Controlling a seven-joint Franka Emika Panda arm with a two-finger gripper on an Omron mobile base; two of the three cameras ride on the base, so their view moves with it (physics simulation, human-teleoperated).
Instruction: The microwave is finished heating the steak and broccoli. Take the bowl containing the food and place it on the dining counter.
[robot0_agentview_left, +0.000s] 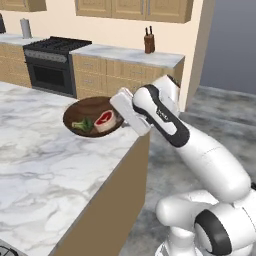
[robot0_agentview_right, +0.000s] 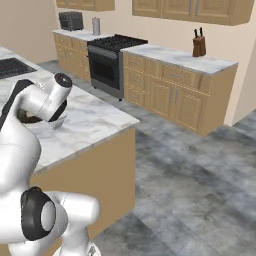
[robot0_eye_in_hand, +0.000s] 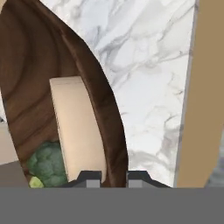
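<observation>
Nearest the camera, at the bottom of the hand view, the gripper (robot0_eye_in_hand: 113, 180) has its two tips closed down to a narrow gap, with the rim of the brown bowl (robot0_agentview_left: 89, 105) pinched between them. In the left base view the bowl is left of centre in the upper half of the frame, over the far end of the marble counter (robot0_agentview_left: 40, 155), with the white arm (robot0_agentview_left: 212, 162) reaching to it from the lower right. The steak (robot0_agentview_left: 105, 121) sits inside toward the gripper side, and the broccoli (robot0_agentview_left: 82, 124) is beside it, at the lower left of the bowl, so the food is aboard.

The task looks nearly finished: the bowl is out of the microwave and at the right counter. Whether its base touches the marble, I cannot tell; it looks somewhat tilted. What is left, I judge, is to settle it level, open the fingers and back the hand away without tipping the food.
</observation>
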